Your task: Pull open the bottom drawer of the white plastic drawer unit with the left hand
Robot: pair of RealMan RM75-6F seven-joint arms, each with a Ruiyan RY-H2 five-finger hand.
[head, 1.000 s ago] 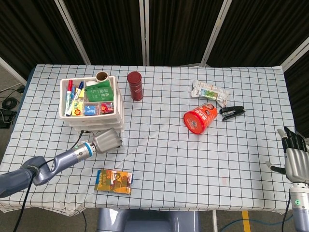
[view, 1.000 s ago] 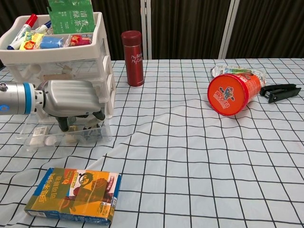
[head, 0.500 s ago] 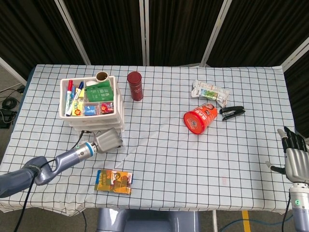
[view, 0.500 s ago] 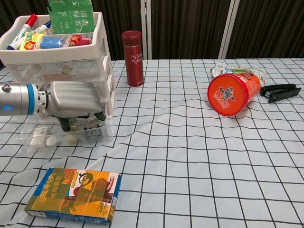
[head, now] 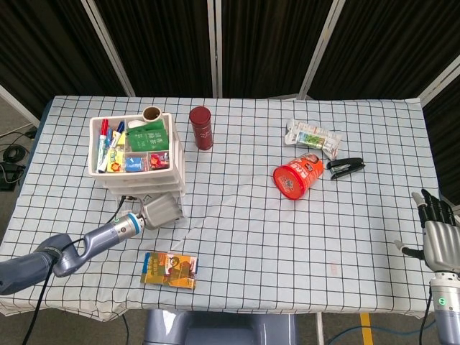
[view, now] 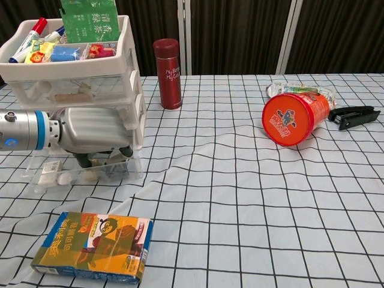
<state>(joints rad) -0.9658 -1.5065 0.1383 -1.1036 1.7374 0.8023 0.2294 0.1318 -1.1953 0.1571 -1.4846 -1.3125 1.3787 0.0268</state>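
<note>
The white plastic drawer unit stands at the table's left, its top tray full of pens and small packets. Its clear bottom drawer sticks out toward me, with small items showing inside. My left hand lies over the drawer's front, fingers curled down behind the front edge and gripping it. My right hand hovers off the table's right edge with its fingers spread and nothing in them. The chest view does not show it.
A colourful box lies in front of the drawer near the table's front edge. A dark red flask stands right of the unit. Further right are an orange can on its side, a snack packet and a black stapler.
My left hand and wrist have shifted slightly to the right while holding the drawer's front. The drawer's position looks nearly the same. The right hand has barely moved.
</note>
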